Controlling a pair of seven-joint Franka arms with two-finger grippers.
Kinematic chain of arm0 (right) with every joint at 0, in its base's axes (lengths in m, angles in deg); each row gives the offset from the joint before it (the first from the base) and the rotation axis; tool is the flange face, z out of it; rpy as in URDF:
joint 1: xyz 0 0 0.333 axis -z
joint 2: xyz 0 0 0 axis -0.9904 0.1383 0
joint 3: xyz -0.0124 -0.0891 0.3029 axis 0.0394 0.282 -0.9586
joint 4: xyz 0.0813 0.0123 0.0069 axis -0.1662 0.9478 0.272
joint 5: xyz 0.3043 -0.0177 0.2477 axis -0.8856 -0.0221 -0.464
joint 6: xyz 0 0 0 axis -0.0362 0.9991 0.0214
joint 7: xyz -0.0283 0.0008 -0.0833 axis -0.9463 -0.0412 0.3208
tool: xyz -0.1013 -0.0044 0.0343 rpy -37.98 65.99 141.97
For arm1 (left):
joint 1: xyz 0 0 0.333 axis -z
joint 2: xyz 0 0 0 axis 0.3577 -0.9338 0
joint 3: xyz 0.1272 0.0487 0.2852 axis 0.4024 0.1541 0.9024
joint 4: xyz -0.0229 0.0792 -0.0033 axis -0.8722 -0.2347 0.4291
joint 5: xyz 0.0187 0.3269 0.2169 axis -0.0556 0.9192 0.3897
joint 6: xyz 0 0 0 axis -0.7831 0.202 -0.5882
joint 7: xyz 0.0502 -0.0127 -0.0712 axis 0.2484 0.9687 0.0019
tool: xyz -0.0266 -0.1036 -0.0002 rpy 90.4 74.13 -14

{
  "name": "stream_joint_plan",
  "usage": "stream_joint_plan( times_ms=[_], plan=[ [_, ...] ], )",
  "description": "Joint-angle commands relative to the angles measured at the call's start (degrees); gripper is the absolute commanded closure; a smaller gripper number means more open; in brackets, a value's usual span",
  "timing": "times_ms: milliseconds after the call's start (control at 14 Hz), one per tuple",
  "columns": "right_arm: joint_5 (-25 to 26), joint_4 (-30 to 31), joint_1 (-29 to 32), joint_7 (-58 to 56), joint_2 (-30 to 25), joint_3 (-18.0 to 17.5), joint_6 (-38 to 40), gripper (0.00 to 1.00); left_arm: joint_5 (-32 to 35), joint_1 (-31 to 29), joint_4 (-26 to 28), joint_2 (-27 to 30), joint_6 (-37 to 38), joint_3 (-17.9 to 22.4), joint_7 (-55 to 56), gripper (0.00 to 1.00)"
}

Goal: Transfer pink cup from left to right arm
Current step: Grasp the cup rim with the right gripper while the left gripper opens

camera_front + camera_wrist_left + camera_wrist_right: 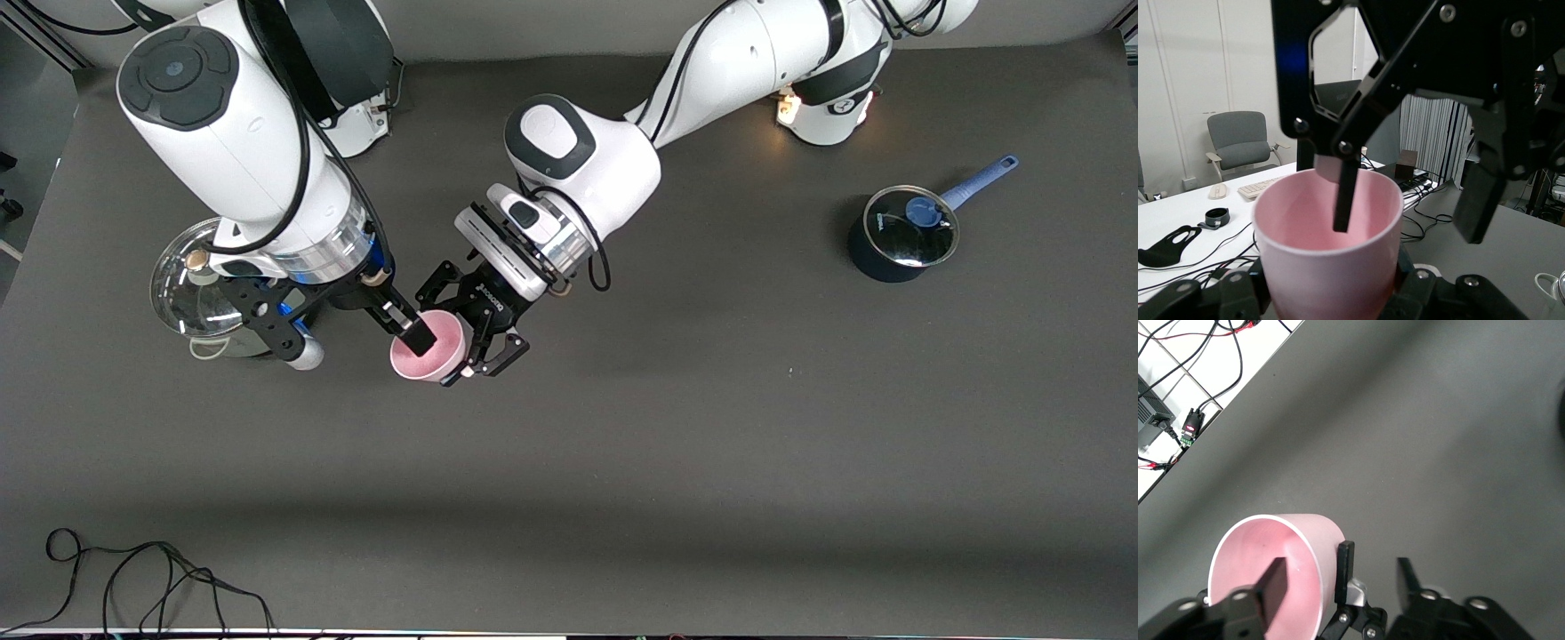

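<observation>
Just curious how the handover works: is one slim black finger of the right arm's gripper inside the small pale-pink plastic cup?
Yes, one slim black finger reaches down inside the pale-pink plastic cup.

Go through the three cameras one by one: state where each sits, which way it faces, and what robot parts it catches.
Front view: high across the table, facing both bases; shows both arms, the left gripper clamping the small pale-pink plastic cup, the right gripper straddling its rim.
Left wrist view: on the left wrist, looking over the cup toward an office.
Right wrist view: on the right wrist, looking down at the cup and table.
All share the cup.
</observation>
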Motion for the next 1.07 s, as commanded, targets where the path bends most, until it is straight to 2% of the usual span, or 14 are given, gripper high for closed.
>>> stream_joint_plan(
  times_ms=[0,143,717,788,1003],
  plan=[
    [1.2,-1.9,-0.4,1.4,1.0,-0.4,0.0,0.77,-0.1,1.1,-0.9,0.4,-0.7,1.1,1.0,1.00],
    [1.2,-1.9,-0.4,1.4,1.0,-0.4,-0.1,0.99,-0.2,1.1,-0.9,0.4,-0.7,1.1,1.0,1.00],
    [1.2,-2.0,-0.4,1.4,0.9,-0.4,-0.7,1.00,0.2,1.1,-0.8,0.5,-0.7,1.2,1.1,1.00],
    [1.3,-2.0,-0.4,1.3,1.0,-0.4,-0.7,1.00,0.6,1.0,-0.8,0.5,-0.7,2.4,1.0,0.01],
    [1.4,-2.0,-0.1,0.5,1.0,0.3,-2.0,1.00,0.5,1.0,-0.5,1.3,-0.5,2.8,1.0,0.00]
  ],
)
